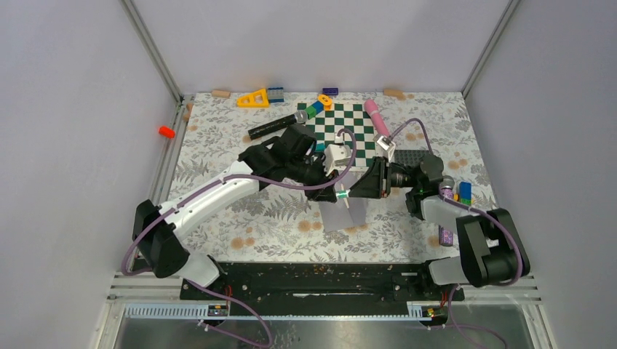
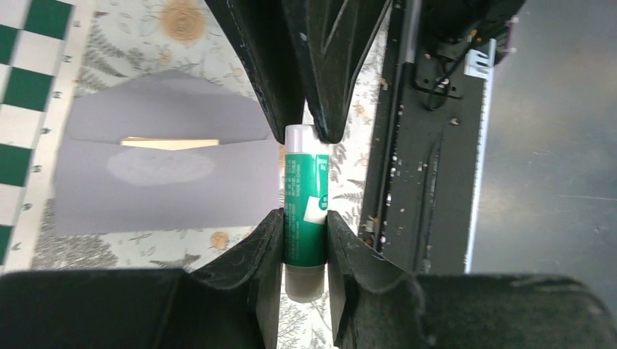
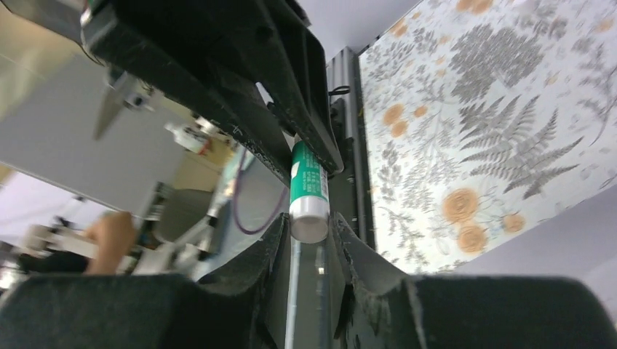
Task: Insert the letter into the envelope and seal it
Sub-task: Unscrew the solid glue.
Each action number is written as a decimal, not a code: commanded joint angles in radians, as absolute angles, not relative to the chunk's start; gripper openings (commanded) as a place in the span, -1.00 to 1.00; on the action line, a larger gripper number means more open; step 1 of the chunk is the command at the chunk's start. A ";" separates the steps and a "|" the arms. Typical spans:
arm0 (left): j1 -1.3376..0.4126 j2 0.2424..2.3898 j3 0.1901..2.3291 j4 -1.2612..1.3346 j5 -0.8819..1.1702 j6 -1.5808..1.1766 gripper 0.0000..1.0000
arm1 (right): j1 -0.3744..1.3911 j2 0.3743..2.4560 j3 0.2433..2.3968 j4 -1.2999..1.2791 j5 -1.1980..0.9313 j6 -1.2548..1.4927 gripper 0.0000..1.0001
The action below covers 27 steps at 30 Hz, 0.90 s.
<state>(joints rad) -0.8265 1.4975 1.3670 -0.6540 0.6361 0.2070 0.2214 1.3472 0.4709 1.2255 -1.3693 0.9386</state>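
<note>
My left pincer (image 2: 304,219) is clenched on the green body of a glue stick (image 2: 304,190) and my right pincer (image 3: 308,224) on its white cap, so the stick is held between them above the surface (image 1: 240,218). Below, the envelope (image 2: 167,182) lies flat near the middle, a little toward the near edge, with its flap open and the letter (image 2: 171,143) showing inside. I judge the envelope thin, light and floppy, and it may slide easily, so I would press its body down and take the flap at its tip.
</note>
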 commanded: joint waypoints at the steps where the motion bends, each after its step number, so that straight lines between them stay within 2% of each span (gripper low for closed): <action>1: -0.843 1.449 1.362 -0.534 0.484 0.239 -1.00 | 0.235 1.406 0.554 1.469 -1.340 1.353 -0.53; 2: -0.843 1.446 1.359 -0.532 0.485 0.239 -1.00 | 0.235 1.401 0.558 1.462 -1.344 1.342 -0.49; 4: -0.843 1.445 1.354 -0.532 0.494 0.239 -1.00 | 0.233 1.383 0.558 1.457 -1.352 1.319 -0.23; 7: -0.842 1.445 1.348 -0.534 0.533 0.240 -1.00 | 0.232 1.360 0.552 1.457 -1.371 1.283 0.05; 11: -0.831 1.459 1.359 -0.566 0.650 0.236 -1.00 | 0.227 1.305 0.524 1.456 -1.411 1.147 0.36; 20: -0.778 1.547 1.377 -0.607 0.955 0.185 -1.00 | 0.210 1.137 0.441 1.444 -1.474 0.596 0.57; 27: -0.727 1.629 1.376 -0.533 1.148 0.068 -1.00 | 0.209 1.086 0.395 1.418 -1.429 0.334 0.49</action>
